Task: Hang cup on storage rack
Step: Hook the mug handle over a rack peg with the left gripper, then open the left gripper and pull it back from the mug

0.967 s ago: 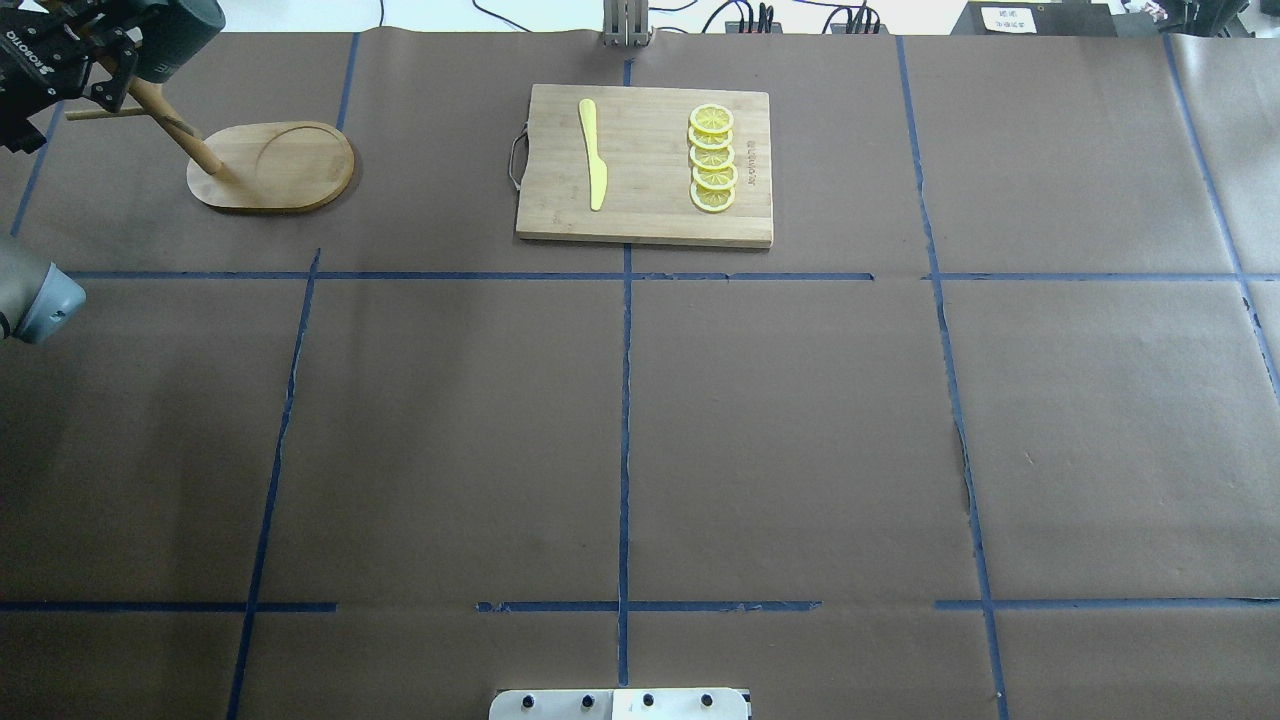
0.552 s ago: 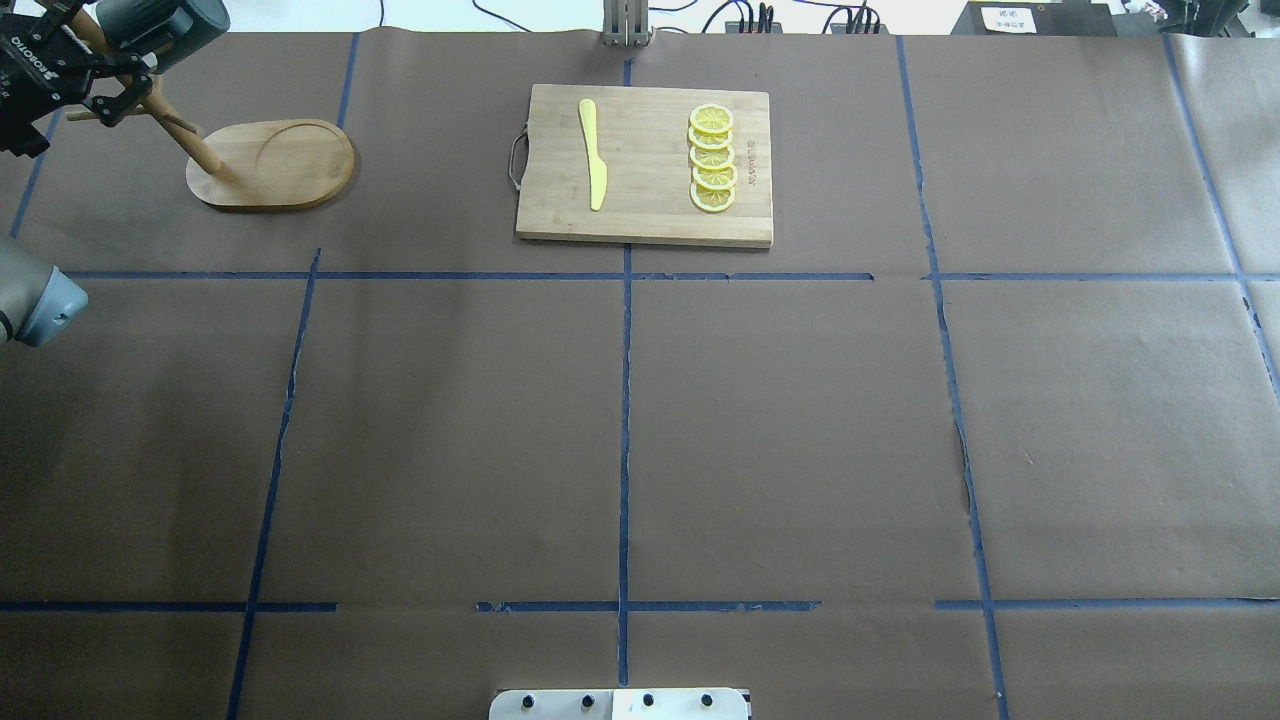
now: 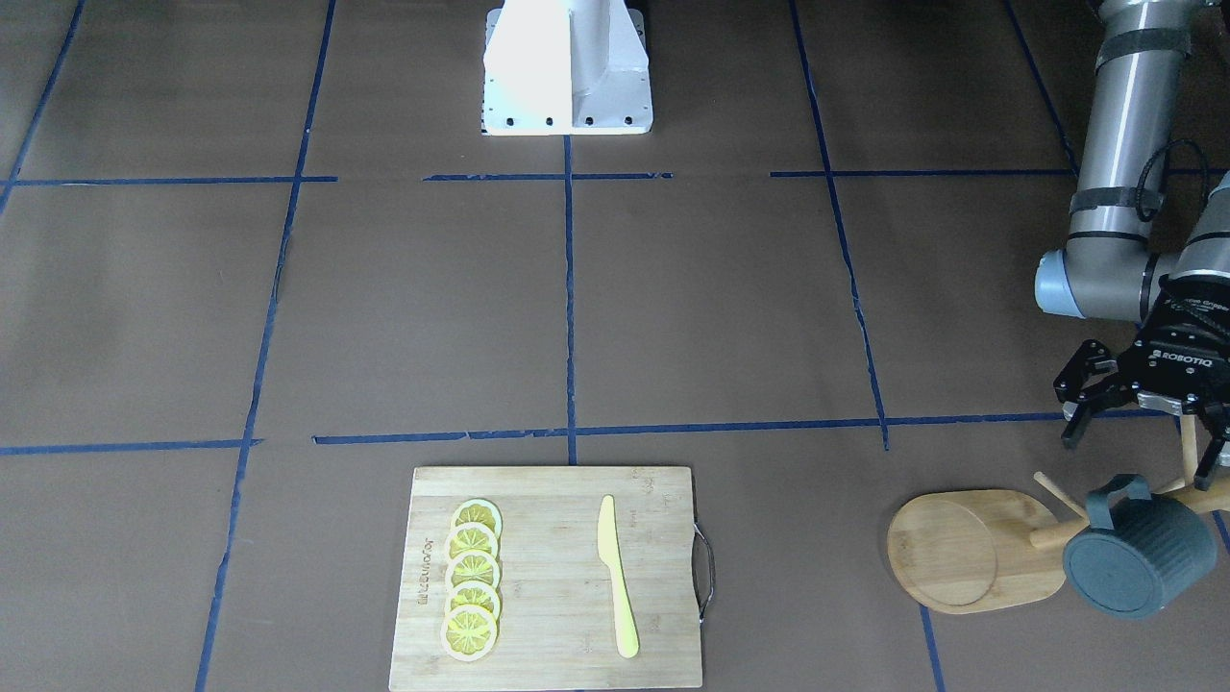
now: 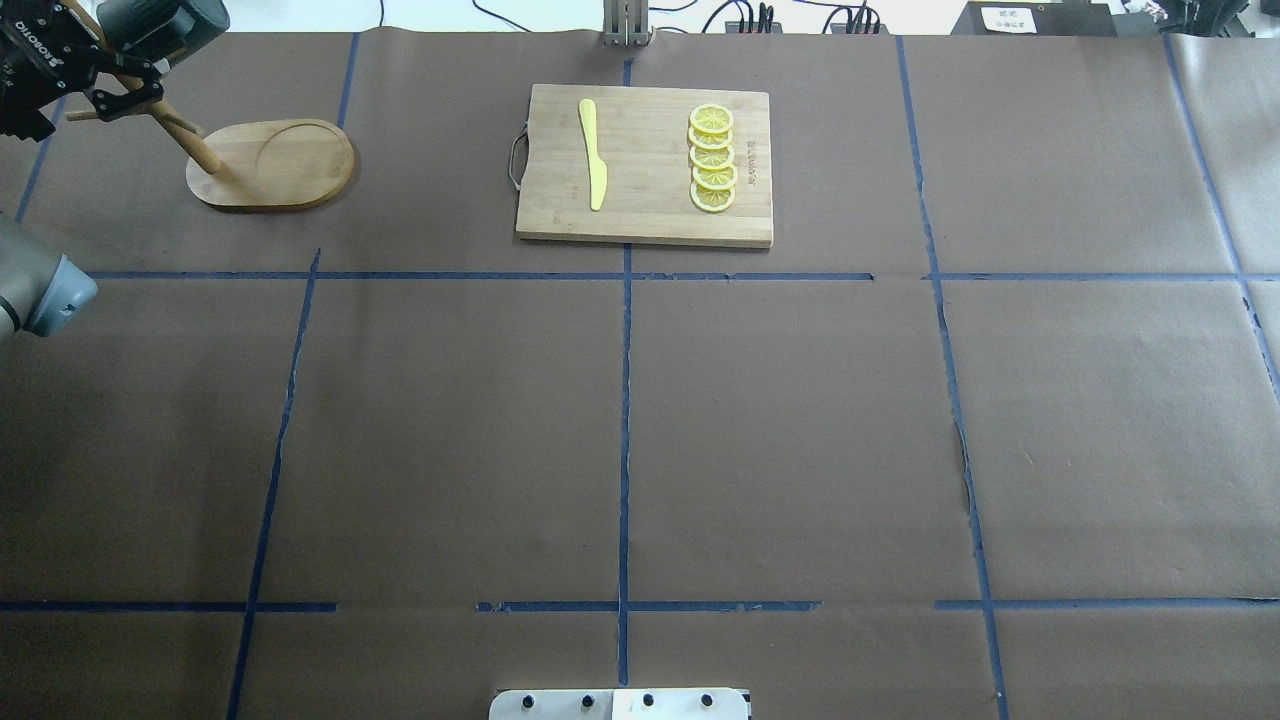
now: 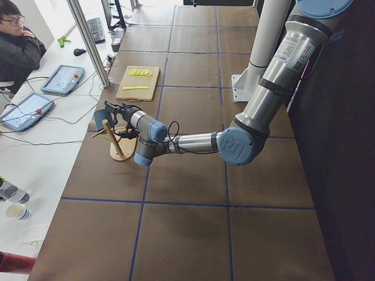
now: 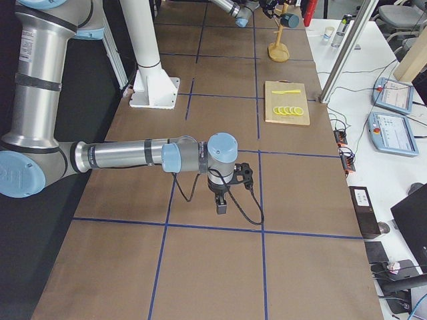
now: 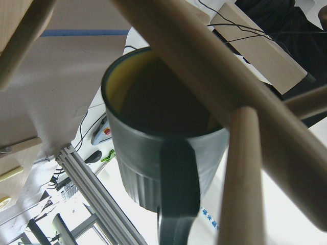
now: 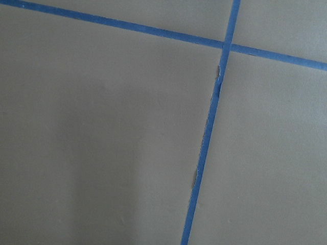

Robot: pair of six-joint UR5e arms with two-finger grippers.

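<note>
The dark blue-grey ribbed cup (image 3: pixel 1139 562) hangs by its loop handle on a peg of the bamboo storage rack (image 3: pixel 971 553) at the table's far left corner. The left wrist view shows the cup (image 7: pixel 153 148) with its yellow inside, behind the rack's pegs (image 7: pixel 240 173). My left gripper (image 3: pixel 1145 442) is open and empty, just on the robot's side of the cup and apart from it, with one finger beside a peg. In the overhead view the cup (image 4: pixel 165 22), the rack (image 4: pixel 280 165) and the left gripper (image 4: pixel 100 50) sit at top left. My right gripper (image 6: pixel 223 200) hangs low over bare table; it is open.
A wooden cutting board (image 4: pixel 645 225) with a yellow knife (image 4: pixel 594 155) and several lemon slices (image 4: pixel 712 158) lies at the table's far middle. The robot's base (image 3: pixel 567 67) stands at the near edge. Operators' desks with tablets (image 5: pixel 61 79) run past the far edge.
My open left gripper has drawn back a little from the cup and rack. The cup stays hanging on its peg.
</note>
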